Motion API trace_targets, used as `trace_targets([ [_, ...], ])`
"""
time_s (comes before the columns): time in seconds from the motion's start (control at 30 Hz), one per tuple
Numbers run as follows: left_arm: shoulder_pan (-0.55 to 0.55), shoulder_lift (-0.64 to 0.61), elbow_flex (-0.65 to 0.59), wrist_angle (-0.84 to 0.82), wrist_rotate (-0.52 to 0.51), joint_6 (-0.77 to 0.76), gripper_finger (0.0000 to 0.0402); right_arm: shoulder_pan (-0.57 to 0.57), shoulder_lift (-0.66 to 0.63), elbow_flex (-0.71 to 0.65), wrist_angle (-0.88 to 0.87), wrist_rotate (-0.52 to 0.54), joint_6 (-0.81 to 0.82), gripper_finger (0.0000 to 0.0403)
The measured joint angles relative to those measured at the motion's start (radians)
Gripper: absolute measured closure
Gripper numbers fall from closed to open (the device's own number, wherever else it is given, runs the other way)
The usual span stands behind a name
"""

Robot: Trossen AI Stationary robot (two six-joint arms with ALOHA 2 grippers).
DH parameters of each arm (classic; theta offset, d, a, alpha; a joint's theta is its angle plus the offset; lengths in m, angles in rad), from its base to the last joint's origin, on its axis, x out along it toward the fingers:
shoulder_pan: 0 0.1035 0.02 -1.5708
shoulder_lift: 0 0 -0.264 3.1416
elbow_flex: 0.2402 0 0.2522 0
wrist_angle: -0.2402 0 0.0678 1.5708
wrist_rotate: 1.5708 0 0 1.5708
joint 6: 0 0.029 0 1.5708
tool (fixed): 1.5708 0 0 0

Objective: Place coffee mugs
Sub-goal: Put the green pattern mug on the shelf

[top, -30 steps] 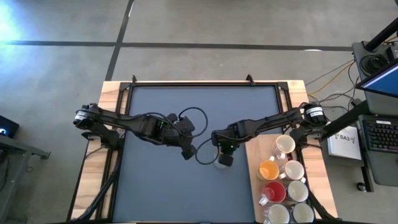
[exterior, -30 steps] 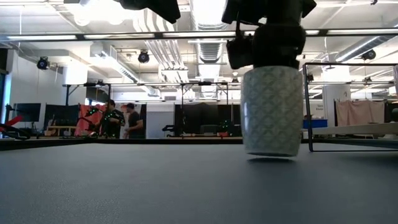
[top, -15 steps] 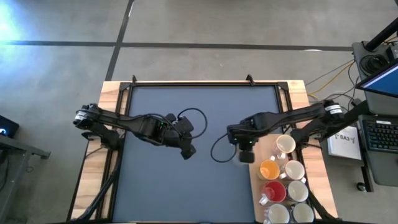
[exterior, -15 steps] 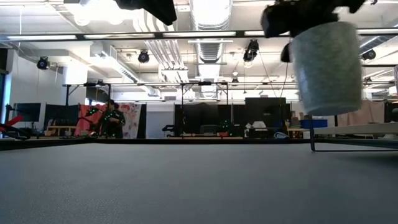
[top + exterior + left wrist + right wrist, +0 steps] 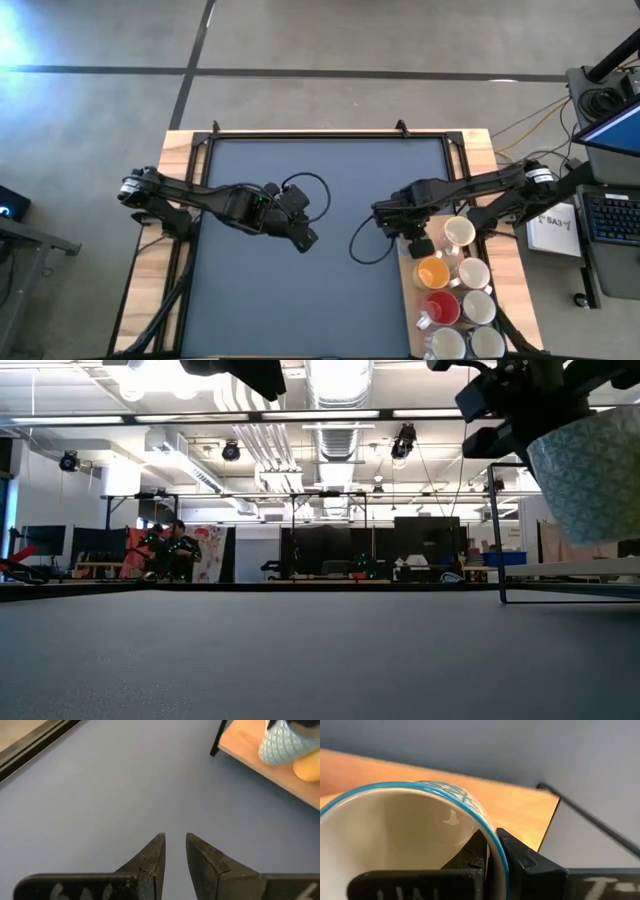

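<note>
While seven mugs are sitting on the wooden board, the right gripper is pinching a blue-rimmed mug's wall above it; the left gripper is waiting empty, slightly open.

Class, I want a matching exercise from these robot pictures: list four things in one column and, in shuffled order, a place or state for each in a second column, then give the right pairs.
Things
1. patterned pale blue-green ceramic mug with a blue rim
2. left gripper
3. orange ceramic mug
4. red ceramic mug

Places or states
A. standing on the wooden board, between the orange mug and the table's near edge
B. pinched by its rim in the right gripper, lifted
C. empty, above the dark mat
D. standing on the wooden board, just beside the carried mug

Pairs: 1-B, 2-C, 3-D, 4-A
</note>
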Motion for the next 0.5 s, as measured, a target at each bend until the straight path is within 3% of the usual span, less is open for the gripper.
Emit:
trace_targets([
  [0.5,-0.003,0.000,0.000,0.001,-0.055,-0.093,0.0342,-0.002,-0.123,-0.130,0.029,0.070,-0.068,0.0380],
])
